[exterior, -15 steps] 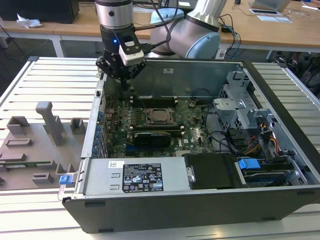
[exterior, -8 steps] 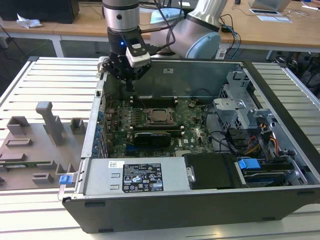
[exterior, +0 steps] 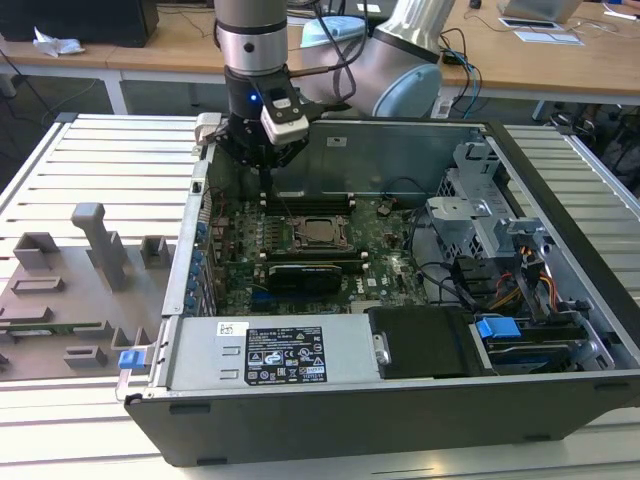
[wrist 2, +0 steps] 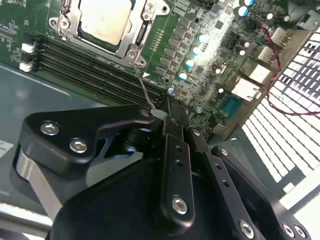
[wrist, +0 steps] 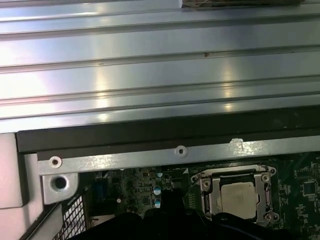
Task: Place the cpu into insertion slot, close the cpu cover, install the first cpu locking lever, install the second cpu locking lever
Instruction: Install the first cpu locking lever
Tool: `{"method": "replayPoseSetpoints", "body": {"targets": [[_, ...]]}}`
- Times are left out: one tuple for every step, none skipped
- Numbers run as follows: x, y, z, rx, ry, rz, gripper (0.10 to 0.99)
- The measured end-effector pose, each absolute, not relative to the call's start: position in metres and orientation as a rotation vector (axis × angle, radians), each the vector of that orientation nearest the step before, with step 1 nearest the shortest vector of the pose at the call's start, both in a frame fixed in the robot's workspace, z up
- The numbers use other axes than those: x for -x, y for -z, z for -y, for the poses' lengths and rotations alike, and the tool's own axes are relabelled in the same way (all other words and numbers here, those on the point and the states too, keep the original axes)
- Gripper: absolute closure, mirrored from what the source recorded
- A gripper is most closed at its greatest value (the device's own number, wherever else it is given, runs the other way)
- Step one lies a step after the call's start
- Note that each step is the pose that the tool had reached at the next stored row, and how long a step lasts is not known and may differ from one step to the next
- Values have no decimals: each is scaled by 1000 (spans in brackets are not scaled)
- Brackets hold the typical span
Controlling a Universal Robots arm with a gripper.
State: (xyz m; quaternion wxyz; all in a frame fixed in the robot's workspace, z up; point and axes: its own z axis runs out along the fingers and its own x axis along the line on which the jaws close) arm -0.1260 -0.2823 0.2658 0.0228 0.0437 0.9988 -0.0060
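The cpu (exterior: 320,231) lies in its socket on the green motherboard, its silver top showing in both wrist views (wrist 2: 105,17) (wrist: 239,196). The cpu cover (wrist 2: 140,31) lies flat around the chip as a silver frame (wrist: 210,193). A thin wire locking lever (wrist 2: 143,82) rises from the socket's corner up to my gripper (wrist 2: 162,111), which is shut on the lever's free end. In the exterior view my gripper (exterior: 266,165) hangs inside the case, above the board and toward the exterior view's left of the socket.
The open computer case (exterior: 330,400) surrounds the work, with its metal wall (wrist: 160,85) close behind the gripper. Black memory slots (wrist 2: 95,70) run beside the socket. A long black card (exterior: 305,275), a drive cage (exterior: 480,215) and cables (exterior: 520,290) sit nearby. Grey fixtures (exterior: 95,250) stand outside.
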Motion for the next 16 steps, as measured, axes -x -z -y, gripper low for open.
{"method": "replayPoseSetpoints", "body": {"targets": [[125, -264, 282, -136, 19, -3093, 980], [123, -262, 282, -136, 18, -3093, 980], [120, -261, 282, -135, 18, -3093, 980], [117, -261, 282, -135, 19, -3093, 980], [115, -261, 281, -135, 18, -3093, 980], [112, -261, 281, -136, 18, -3093, 980], [110, -260, 281, -136, 19, -3093, 980], [108, -260, 281, -136, 18, -3093, 980], [105, -260, 281, -135, 18, -3093, 980], [103, -260, 281, -135, 18, -3093, 980], [99, -260, 281, -136, 18, -3093, 980], [96, -260, 281, -136, 18, -3093, 980], [94, -260, 281, -135, 19, -3093, 980], [92, -260, 281, -135, 18, -3093, 980], [91, -260, 281, -135, 18, -3093, 980], [88, -260, 281, -136, 18, -3094, 980]]}}
